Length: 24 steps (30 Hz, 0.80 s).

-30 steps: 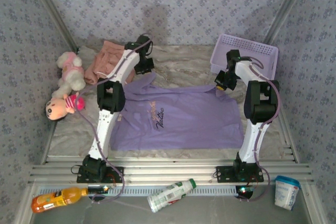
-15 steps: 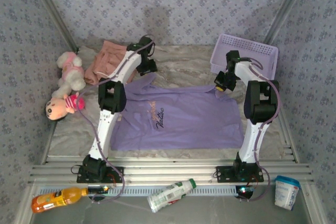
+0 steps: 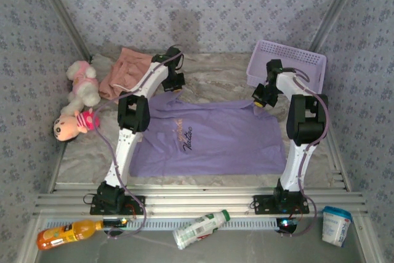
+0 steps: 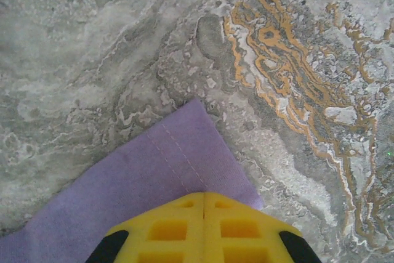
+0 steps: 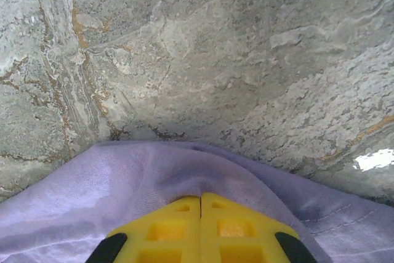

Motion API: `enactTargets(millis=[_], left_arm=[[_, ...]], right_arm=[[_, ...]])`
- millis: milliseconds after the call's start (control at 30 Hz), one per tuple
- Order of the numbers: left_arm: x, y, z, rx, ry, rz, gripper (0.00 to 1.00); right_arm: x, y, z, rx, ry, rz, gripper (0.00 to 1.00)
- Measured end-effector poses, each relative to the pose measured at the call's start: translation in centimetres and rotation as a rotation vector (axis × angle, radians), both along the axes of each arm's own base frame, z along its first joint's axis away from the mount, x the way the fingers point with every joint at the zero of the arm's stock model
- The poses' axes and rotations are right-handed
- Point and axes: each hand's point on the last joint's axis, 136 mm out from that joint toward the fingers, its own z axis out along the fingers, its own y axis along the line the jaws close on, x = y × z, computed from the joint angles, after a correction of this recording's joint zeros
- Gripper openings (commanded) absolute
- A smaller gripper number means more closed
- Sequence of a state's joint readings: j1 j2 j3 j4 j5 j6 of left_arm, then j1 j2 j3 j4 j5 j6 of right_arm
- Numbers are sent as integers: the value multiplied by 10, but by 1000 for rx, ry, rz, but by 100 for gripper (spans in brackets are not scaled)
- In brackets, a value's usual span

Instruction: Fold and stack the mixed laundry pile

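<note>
lavender shirt (image 3: 209, 137) spread flat mid-frame; salmon shorts (image 3: 126, 72) upper left, unfolded; right gripper (image 5: 201, 200) clenched, pinching bunched shirt edge; left gripper (image 4: 204, 198) clenched over the far corner, catch uncertain; risk: left lifts empty, fold skews.

Soft, even overhead light fills the scene in the top view, leaving only a faint grey shadow on the back wall (image 3: 184, 23). In both wrist views the marbled table (image 4: 92, 41) is crisp while the yellow fingers (image 4: 166, 229) at the bottom edge look slightly soft; a small white glare patch (image 5: 372, 159) and a dark shadow band along the lavender shirt (image 5: 154, 183) mark the right wrist view.
</note>
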<state>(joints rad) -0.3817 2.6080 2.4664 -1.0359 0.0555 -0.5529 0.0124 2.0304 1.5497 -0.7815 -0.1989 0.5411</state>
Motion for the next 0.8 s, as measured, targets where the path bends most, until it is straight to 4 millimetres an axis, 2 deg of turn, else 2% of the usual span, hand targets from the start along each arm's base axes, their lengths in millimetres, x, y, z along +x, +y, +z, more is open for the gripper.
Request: enactTargets(millis=[233,500,733,767,800], left_arm=[[2,5,2,28,-14,-4,0],[7,19,22,79,-64,18,0],[3,35,22,139,-63,40,0],[3,36,23,136,-62,42,6],[3,36,25,128,-63,41,23]], right_arm=[[0,0,0,0,0,0,0],[-5,0,-5,0,14,0,0],[-11,0,-7,0,24,0,0],[-11,0,-6,0,23,0,0],[-11,0,-6,0,22,0,0]])
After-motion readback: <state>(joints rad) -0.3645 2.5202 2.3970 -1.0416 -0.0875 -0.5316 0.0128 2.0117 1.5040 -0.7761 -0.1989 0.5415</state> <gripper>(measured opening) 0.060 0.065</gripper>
